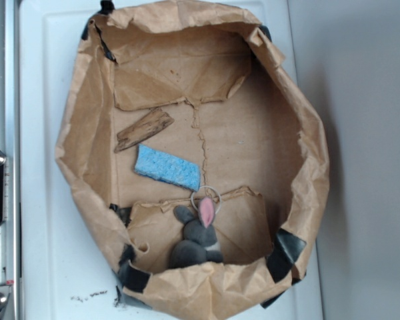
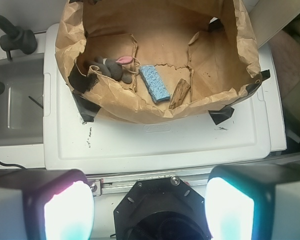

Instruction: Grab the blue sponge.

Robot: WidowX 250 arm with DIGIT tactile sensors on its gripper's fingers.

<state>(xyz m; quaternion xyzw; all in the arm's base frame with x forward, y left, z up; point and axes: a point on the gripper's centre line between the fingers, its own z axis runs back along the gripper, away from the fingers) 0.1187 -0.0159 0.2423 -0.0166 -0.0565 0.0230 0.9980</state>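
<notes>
Sponge: the blue sponge (image 1: 167,167) lies flat on the floor of a brown paper tub (image 1: 307,133), near the middle, free on all sides.
Wood: a brown wood shard (image 1: 144,130) sits just beside the sponge's far long edge, apart from it.
Mouse: a grey plush mouse (image 1: 197,239) with a pink ear lies near the sponge's other side, with a thin metal ring (image 1: 209,196) close to one sponge corner.
Tub: the paper tub stands on a white tabletop (image 1: 40,200), its crumpled walls held with black tape.
Claw: the claw (image 2: 149,207) is well back from the tub, outside its wall; its two pads stand wide apart, holding nothing.
Step in hand: judged as the approach, not yet begun over the tub.
Doing it well: pass over the sponge-side wall without snagging the paper, line the pads across the sponge's short width, and come down clear of the shard and the ring.
Exterior view only: the sponge's full outline from above and the gaps around it.
Wrist view only: the claw's spread pads, the near wall partly hiding the tub floor, and a sink (image 2: 15,107) beside the tabletop.
</notes>
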